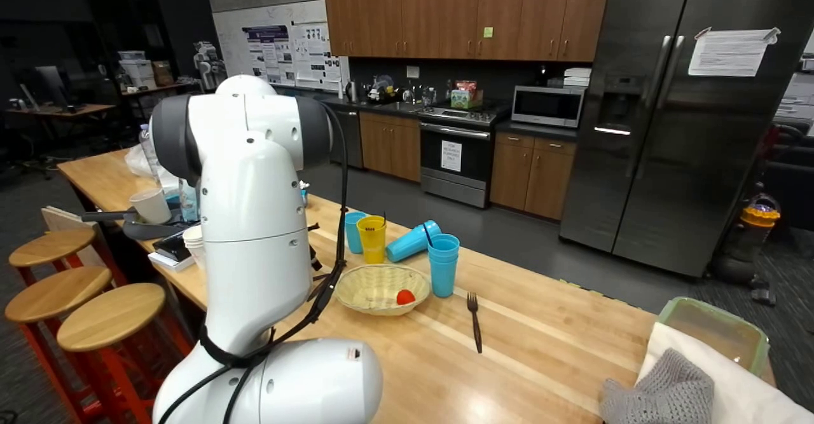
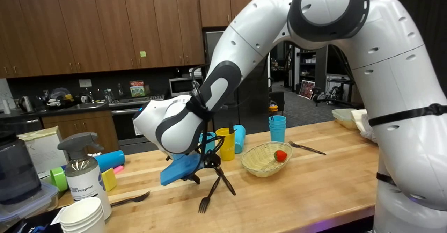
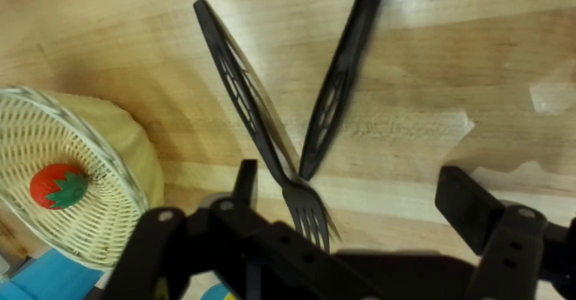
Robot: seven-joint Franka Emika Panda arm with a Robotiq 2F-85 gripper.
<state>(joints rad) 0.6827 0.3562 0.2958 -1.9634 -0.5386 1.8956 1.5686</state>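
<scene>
we see the gripper (image 3: pixel 357 194) with its jaws spread wide and free. in the wrist view, a black plastic fork (image 3: pixel 260 136) lies below them, its neck and tines showing in the gap; its handle has cut-out slots. a second black fork (image 2: pixel 205 201) lies at an angle to it, the handle end at this neck. both rest on the wooden table (image 2: pixel 297 187). beside them we find an oval woven basket (image 3: pixel 137 156), pale yellow, in which sits a red strawberry (image 3: pixel 58 186) with green leaves. near it, a yellow cup (image 2: pixel 227 147) contains a dark utensil (image 2: pixel 231 129), and light blue cups (image 2: pixel 277 130) stand stacked.
</scene>
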